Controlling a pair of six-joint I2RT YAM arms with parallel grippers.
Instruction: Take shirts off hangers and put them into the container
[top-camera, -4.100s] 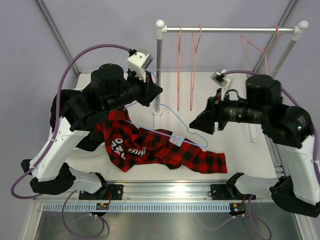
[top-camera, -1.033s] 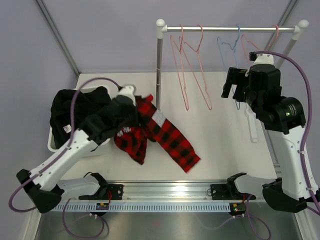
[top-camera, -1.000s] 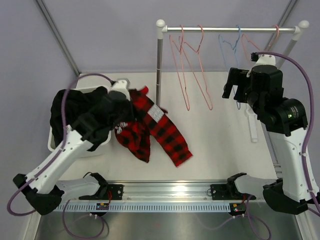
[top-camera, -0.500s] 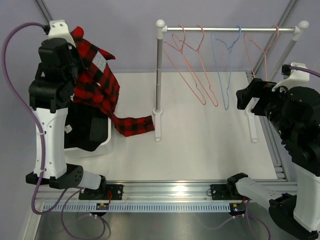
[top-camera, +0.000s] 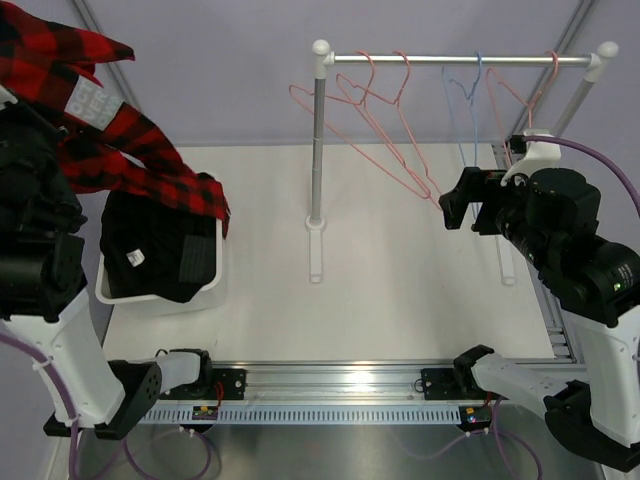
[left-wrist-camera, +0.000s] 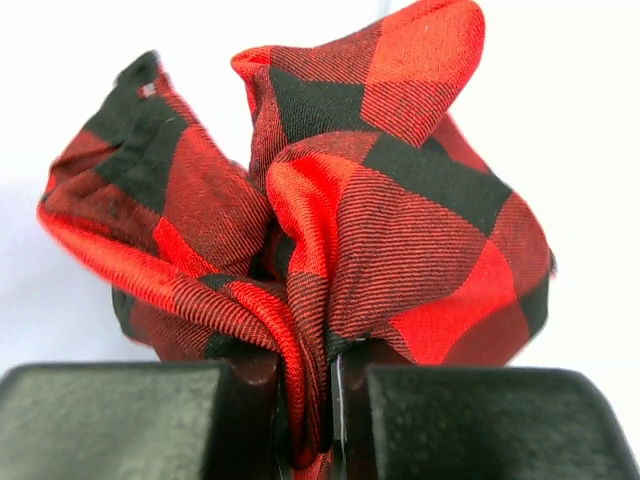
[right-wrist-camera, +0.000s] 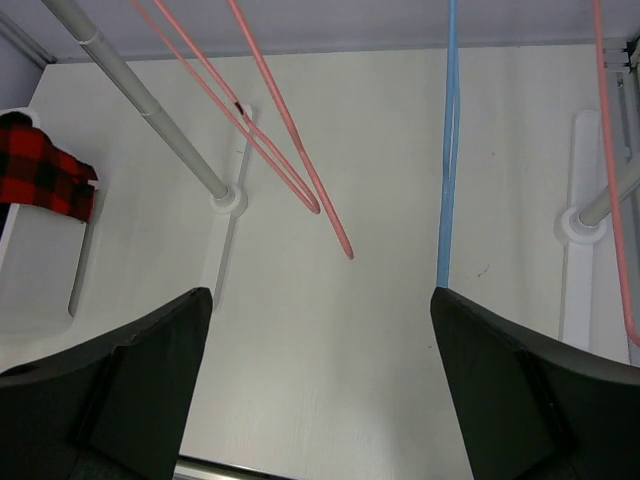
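Matt woven twill cloth: check shirt (left-wrist-camera: 400, 230); smooth white plastic: container (top-camera: 218, 265).

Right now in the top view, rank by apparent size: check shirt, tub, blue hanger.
1. red-and-black check shirt, raised toward the camera, so its lead is likely inflated.
2. container.
3. blue hanger, just thin wire.

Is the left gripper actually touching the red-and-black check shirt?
Touching: the left wrist view shows the left gripper pinching a fold of the red-and-black check shirt.

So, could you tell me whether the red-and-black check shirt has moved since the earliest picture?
Yes. The red-and-black check shirt has gone left, away from the rail post, and now hangs from the left gripper over the container.
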